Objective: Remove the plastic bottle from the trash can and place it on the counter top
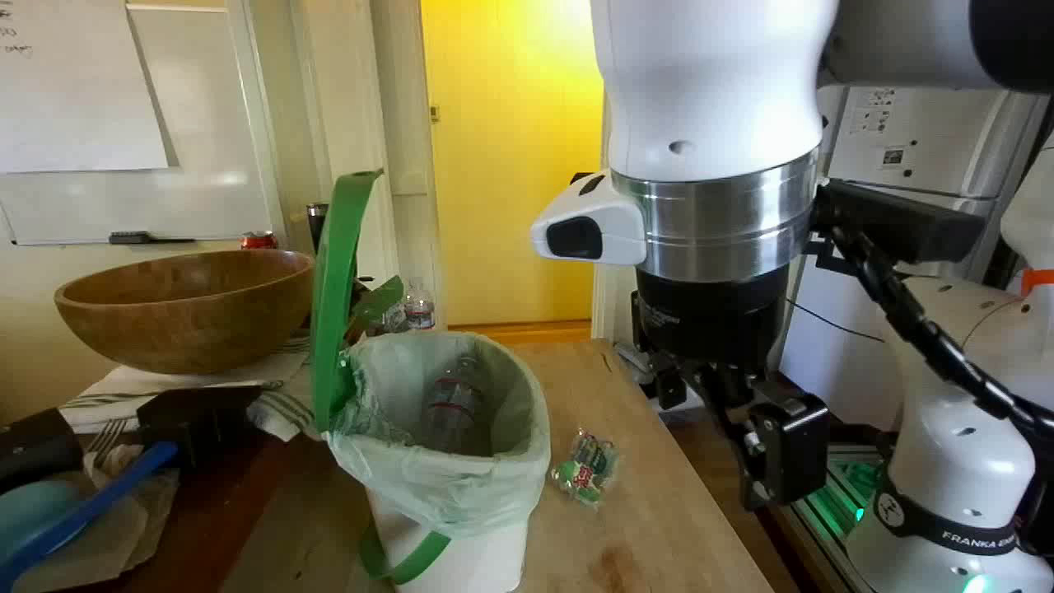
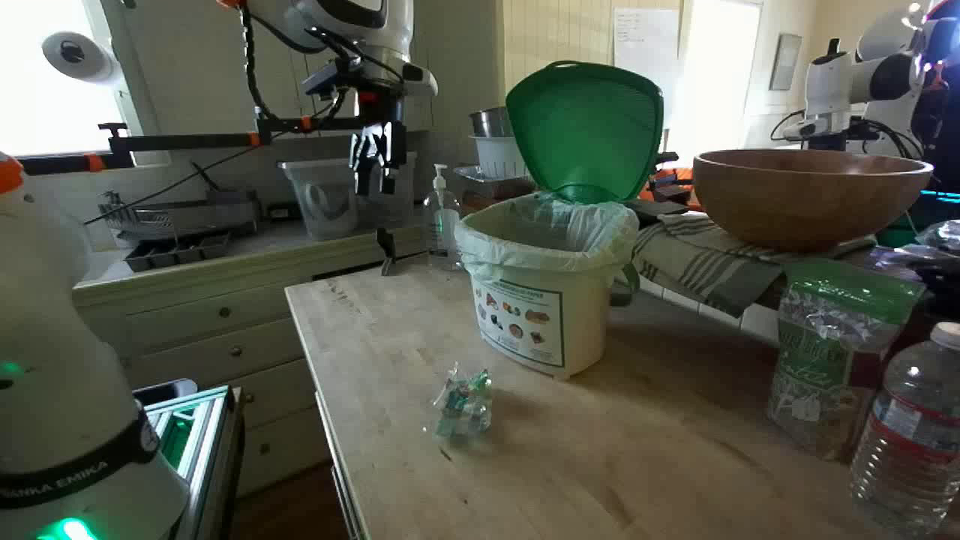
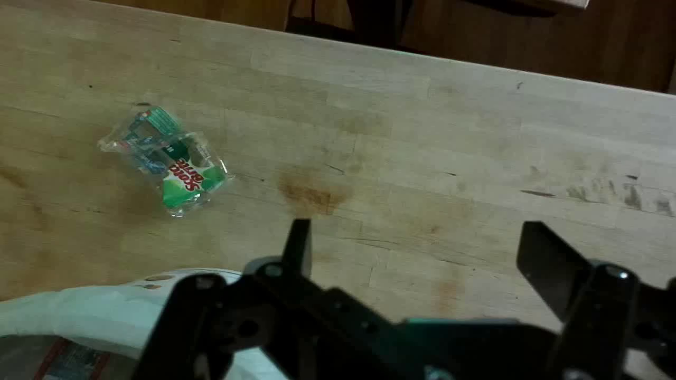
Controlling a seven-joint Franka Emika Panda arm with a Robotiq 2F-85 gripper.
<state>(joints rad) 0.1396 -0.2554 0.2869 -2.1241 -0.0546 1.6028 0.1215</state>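
While bottle sits in bin, lower center of an exterior view, gripper fingers are spread; pick and counter placement remain.

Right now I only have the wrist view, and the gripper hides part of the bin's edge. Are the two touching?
Observer: No. In both exterior views the gripper hangs apart from the trash can.
Operator: Does anything rise above it that I should steer around?
Observer: Yes, in both exterior views the green lid stands raised.
Operator: And my target? I see only a sliver of it.
Observer: The plastic bottle sits down inside; in both exterior views no part of it sticks out.
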